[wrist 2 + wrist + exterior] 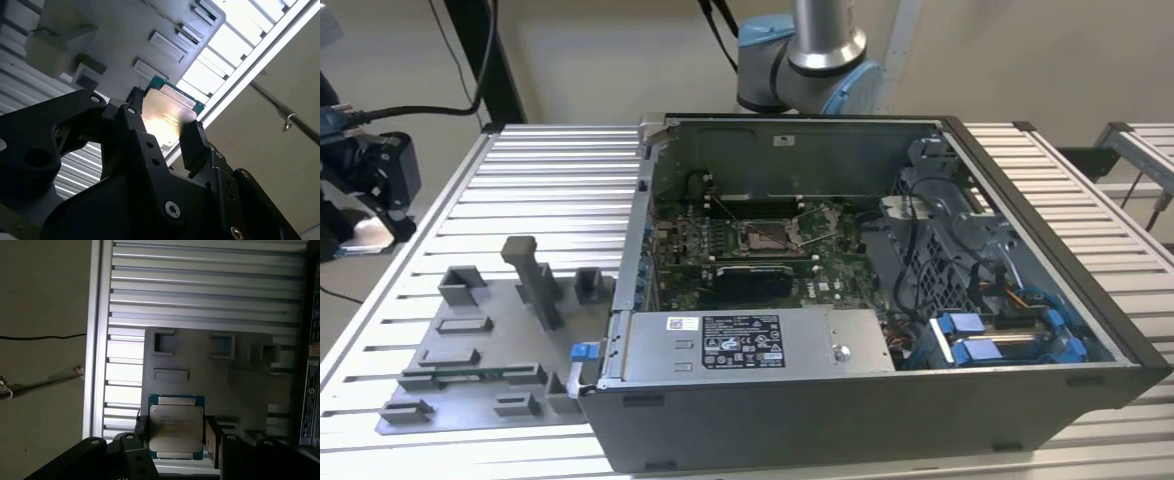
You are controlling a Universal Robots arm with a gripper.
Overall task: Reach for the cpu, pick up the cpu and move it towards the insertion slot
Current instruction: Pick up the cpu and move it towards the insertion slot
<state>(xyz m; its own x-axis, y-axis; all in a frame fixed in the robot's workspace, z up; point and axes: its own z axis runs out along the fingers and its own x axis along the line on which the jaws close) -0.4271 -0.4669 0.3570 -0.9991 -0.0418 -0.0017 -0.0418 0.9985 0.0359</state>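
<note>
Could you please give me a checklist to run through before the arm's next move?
1. Gripper closed on two opposite edges of the cpu: ok.
2. Cpu square in the grip: ok.
3. Cpu lifted clear of the grey tray: ok.
4. Computer case open from above: ok.
5. Insertion slot with its dark centre bare: ok.

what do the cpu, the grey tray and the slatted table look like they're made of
The cpu: a brushed silvery metal top that catches glare, on a thin green rim, likely circuit-board laminate. The tray: matte grey with moulded-looking pockets and blocks, probably plastic. The table: ribbed silver slats with a soft sheen, likely aluminium.
</note>
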